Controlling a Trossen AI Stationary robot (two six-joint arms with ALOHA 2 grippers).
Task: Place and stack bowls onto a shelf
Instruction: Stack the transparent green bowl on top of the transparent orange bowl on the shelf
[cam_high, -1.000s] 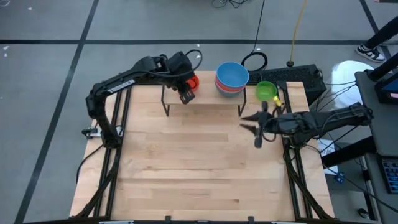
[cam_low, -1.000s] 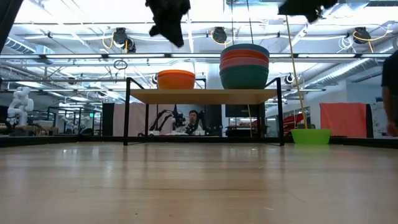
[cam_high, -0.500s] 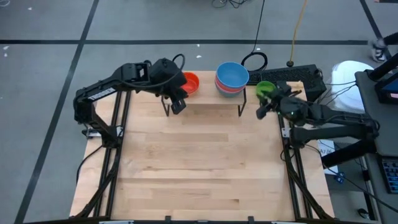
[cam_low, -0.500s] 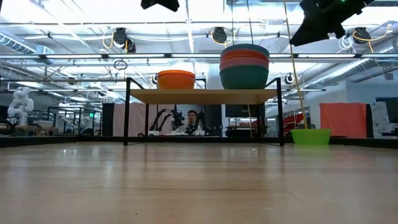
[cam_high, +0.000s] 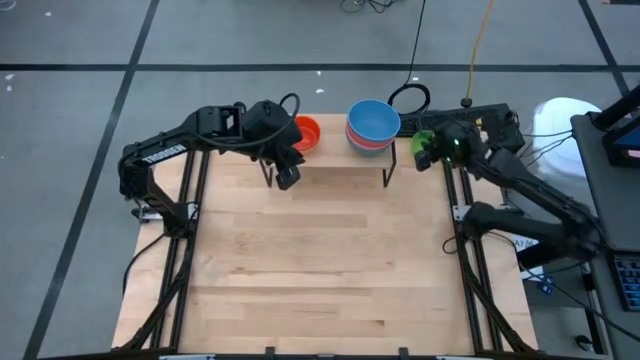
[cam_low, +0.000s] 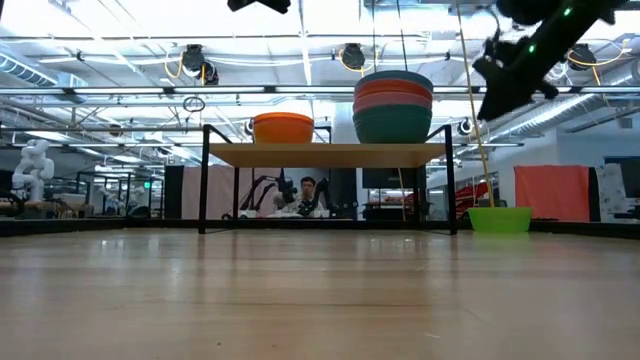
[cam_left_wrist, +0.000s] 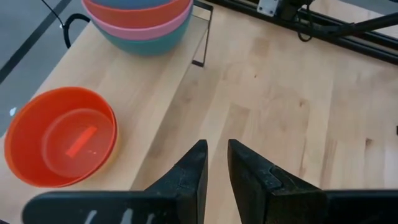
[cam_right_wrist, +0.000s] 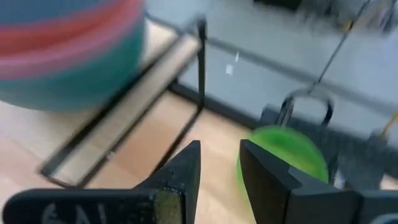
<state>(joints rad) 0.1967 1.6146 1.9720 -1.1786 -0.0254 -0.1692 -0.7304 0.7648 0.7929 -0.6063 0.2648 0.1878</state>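
An orange bowl (cam_high: 306, 133) (cam_left_wrist: 62, 137) stands on the left part of the shelf (cam_high: 330, 172) (cam_low: 330, 155). A stack of bowls (cam_high: 373, 125) (cam_low: 393, 105), blue on pink on teal, stands on its right part. A green bowl (cam_high: 424, 141) (cam_low: 500, 219) (cam_right_wrist: 283, 155) sits on the table just right of the shelf. My left gripper (cam_high: 287, 177) (cam_left_wrist: 217, 149) hovers above the shelf's near edge, beside the orange bowl, with a narrow gap between its fingers. My right gripper (cam_high: 430, 153) (cam_right_wrist: 219, 149) hangs above the green bowl's near side, slightly open and holding nothing.
A black keyboard-like device (cam_high: 480, 122) and cables lie behind the green bowl at the table's far right corner. The shelf's black legs (cam_low: 205, 180) stand near the far edge. The wide wooden tabletop (cam_high: 320, 270) stretches toward the near edge.
My right gripper has swung from the table's middle right toward the far edge, turned, and come down over the green bowl. My left gripper has drawn back from the orange bowl toward the near edge and risen; the orange bowl stays on the shelf.
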